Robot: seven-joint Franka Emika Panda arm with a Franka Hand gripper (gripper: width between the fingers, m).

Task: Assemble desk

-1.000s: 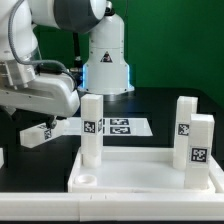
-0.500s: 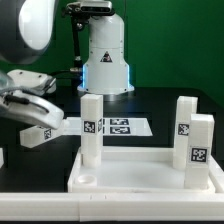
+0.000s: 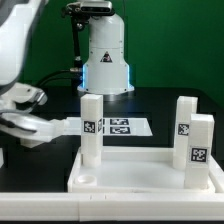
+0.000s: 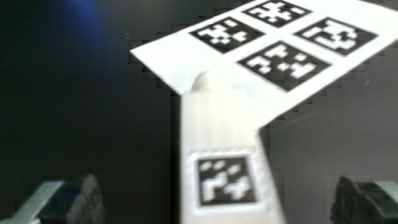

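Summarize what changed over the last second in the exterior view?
The gripper turned, staying in nearly the same place; the loose leg seen near it earlier is now partly hidden behind it. The claw is open, straddling a loose leg without gripping it. Unchanged: the desk panel, its three upright legs, and the marker board.

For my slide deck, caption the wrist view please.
Open gripper hovering above a tagged white desk leg lying beside the marker board.

The big white robot arm leans low, left of the exterior view. Its two-finger gripper is wide open, holding nothing.
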